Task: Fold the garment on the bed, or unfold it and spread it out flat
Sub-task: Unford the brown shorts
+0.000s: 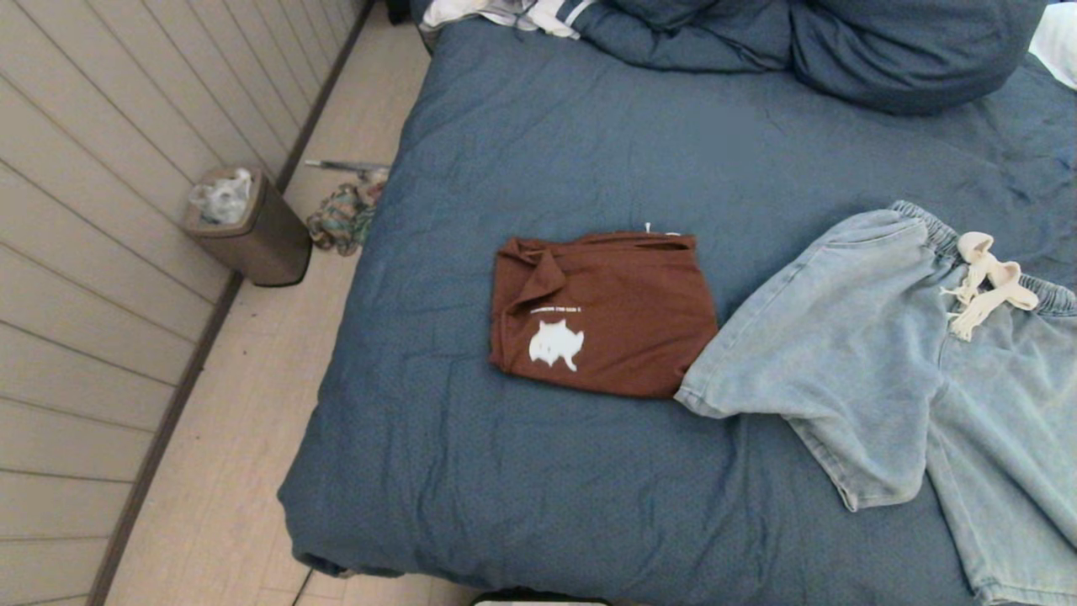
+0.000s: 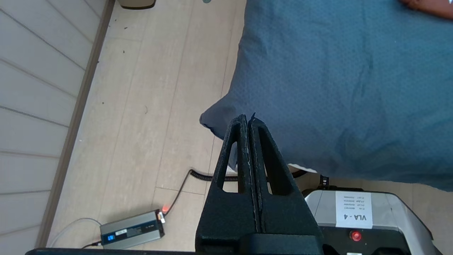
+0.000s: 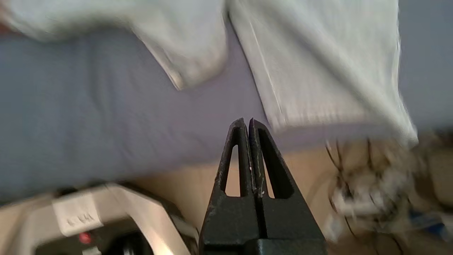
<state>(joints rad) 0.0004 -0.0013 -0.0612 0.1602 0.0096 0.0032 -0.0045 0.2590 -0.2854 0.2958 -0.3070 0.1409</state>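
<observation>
Across the middle of the wide bed [image 1: 522, 151] with its wrinkled slate-blue cover, a rust-brown T-shirt [image 1: 602, 313] with a white animal print lies folded into a neat rectangle, print side up. Touching its right edge, a pair of pale blue denim shorts [image 1: 892, 362] with an elastic waistband is spread flat, legs pointing toward the bed's near edge and one leg running off the near right corner of the head view; a cream drawstring [image 1: 984, 282] sits knotted on the waistband. Along the far edge, a bunched blue duvet [image 1: 841, 42] is heaped beside a white striped cloth [image 1: 522, 13] at the far left corner.

Neither arm appears in the head view. The left gripper [image 2: 248, 118] hangs with its black fingers pressed together and nothing between them, over the bed's near left corner, above pale wood flooring [image 2: 148, 106] and a grey power brick [image 2: 131, 232] with a coiled cable. The right gripper [image 3: 247, 122] is likewise pinched together and empty, off the bed's near edge with the shorts' leg hems just beyond its tips.

On the floor along the bed's left side, a bronze waste bin [image 1: 252, 231] stands against the panelled wall, with a multicoloured crumpled cloth [image 1: 343, 217] next to it
</observation>
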